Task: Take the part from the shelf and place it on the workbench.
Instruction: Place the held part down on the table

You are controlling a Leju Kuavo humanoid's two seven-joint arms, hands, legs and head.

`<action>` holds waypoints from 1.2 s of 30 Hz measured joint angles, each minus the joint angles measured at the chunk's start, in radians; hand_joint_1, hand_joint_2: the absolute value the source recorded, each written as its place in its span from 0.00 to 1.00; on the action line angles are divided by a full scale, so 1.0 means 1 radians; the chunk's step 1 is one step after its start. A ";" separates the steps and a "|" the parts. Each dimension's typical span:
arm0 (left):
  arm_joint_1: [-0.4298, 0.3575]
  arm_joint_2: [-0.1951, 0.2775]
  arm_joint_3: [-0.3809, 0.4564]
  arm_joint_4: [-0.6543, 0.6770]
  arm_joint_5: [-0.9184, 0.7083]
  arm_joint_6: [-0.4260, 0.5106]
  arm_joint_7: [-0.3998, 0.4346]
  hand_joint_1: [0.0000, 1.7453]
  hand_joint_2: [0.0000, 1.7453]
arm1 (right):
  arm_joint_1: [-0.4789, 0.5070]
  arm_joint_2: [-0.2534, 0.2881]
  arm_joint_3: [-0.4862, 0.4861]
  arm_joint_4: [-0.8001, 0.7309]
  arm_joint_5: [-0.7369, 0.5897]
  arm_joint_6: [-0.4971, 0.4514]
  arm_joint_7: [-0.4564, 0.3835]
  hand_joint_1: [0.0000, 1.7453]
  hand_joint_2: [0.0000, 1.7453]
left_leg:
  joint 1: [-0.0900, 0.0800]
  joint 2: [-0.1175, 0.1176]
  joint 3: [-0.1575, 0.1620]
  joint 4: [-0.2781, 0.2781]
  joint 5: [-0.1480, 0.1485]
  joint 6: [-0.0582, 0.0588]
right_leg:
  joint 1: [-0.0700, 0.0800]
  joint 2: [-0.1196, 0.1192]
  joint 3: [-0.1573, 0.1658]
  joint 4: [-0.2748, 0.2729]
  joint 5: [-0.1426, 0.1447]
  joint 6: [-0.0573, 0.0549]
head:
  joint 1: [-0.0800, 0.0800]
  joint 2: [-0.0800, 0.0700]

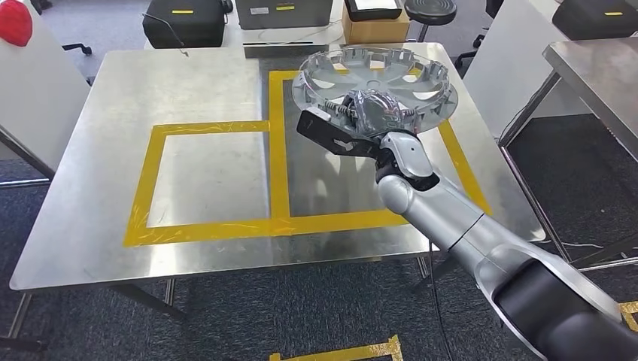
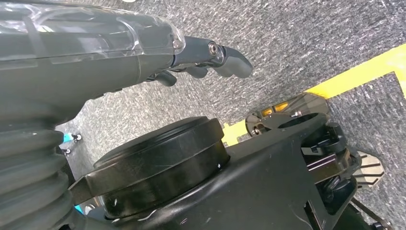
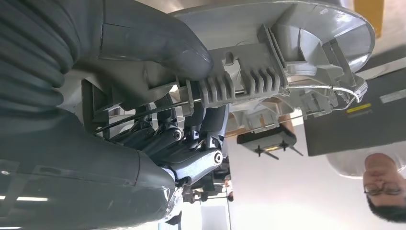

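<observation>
Head view first: the part [image 1: 376, 79], a silver wheel-cover sort of thing, is being held up in the upper middle of the frame by the right hand [image 1: 369, 113], over the far right corner of the workbench [image 1: 98, 188]. It's being gripped at its near rim, dish side up and roughly level, probably so it can be set down flat. Whether it's touching the metal yet can't be told from here. The yellow tape outline [image 1: 280, 180] is sitting under and beside it, so that's likely being treated as the drop zone.

Left wrist view: the left hand [image 2: 201, 60] is being shown at the upper middle of the frame over grey carpet, nothing in it, fingers held out open. It's being kept out of the job, by the look of it.

Right wrist view: the ribbed plastic of the part's rim [image 3: 239, 84] is being clamped between the thick thumb [image 3: 177, 52] on one face and the dark fingers [image 3: 191, 148] on the other. A person's head [image 3: 383, 187] is being caught at the lower right edge
</observation>
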 joint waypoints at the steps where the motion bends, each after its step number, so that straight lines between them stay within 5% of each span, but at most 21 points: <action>1: -0.001 0.000 0.000 0.000 0.000 0.000 0.000 0.00 1.00 | -0.001 -0.004 -0.003 0.000 0.000 0.001 0.000 1.00 1.00 | 0.000 0.001 0.000 0.000 0.000 0.000 | 0.000 0.000 0.000 0.000 0.000 0.000 | 0.000 0.000; 36: -0.008 -0.003 -0.001 0.000 -0.023 -0.027 -0.016 0.00 1.00 | 0.023 0.002 -0.010 -0.005 -0.019 0.066 -0.045 1.00 1.00 | 0.000 0.020 0.001 0.000 0.000 0.000 | 0.000 0.007 0.000 0.000 0.000 0.000 | 0.000 0.000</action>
